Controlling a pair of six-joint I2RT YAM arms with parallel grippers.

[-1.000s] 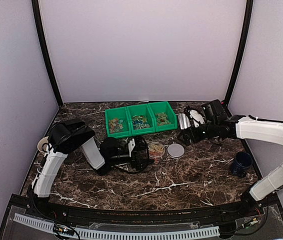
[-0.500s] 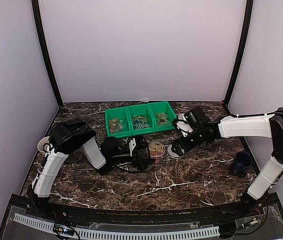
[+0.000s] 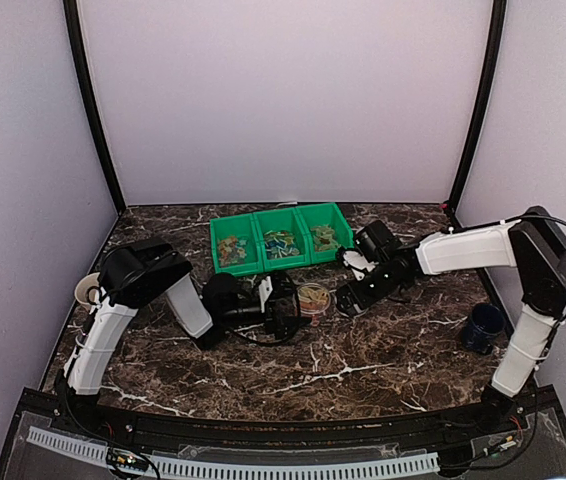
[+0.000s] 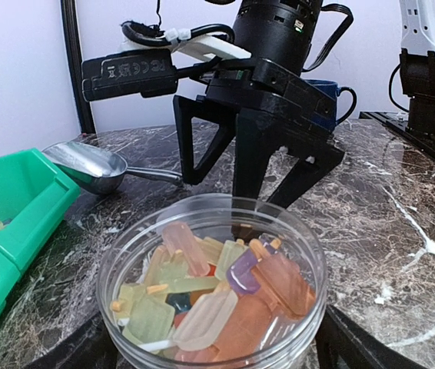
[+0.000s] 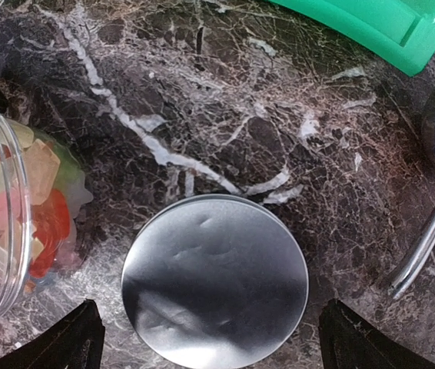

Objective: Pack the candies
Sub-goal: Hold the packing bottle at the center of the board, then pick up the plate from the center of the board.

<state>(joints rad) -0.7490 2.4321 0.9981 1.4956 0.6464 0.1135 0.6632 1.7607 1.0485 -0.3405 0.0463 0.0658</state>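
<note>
While the candies (image 4: 210, 292) are being packed, a clear jar (image 4: 217, 206) stands at the middle of the marble table (image 5: 202, 100), between the fingers of the left claw (image 4: 221, 355). Those fingers are spread wide on either side of the jar's wall; whether they press on it cannot be told. This placing is judged to steady the jar for closing.

Candies are heaped in the jar close to its rim, and more lie in the three compartments of the green bin (image 4: 18, 196), just beyond it on the far side. Filling is therefore judged done or nearly so.

Just right of the jar, a round silver lid (image 5: 216, 288) lies flat. The right claw (image 5: 214, 342) hangs over it with its fingers apart and nothing between them but the lid below, a pose judged ready for picking it up. A metal scoop (image 4: 87, 163) lies on the table beside the bin, held by neither claw.

From above, the whole layout is given, with a blue mug (image 3: 483, 325) well apart at the right, but the lid is mostly covered by the right arm. Only the right wrist view shows the lid's face and the narrow gap to the jar. Only the left wrist view shows how full the jar is.
</note>
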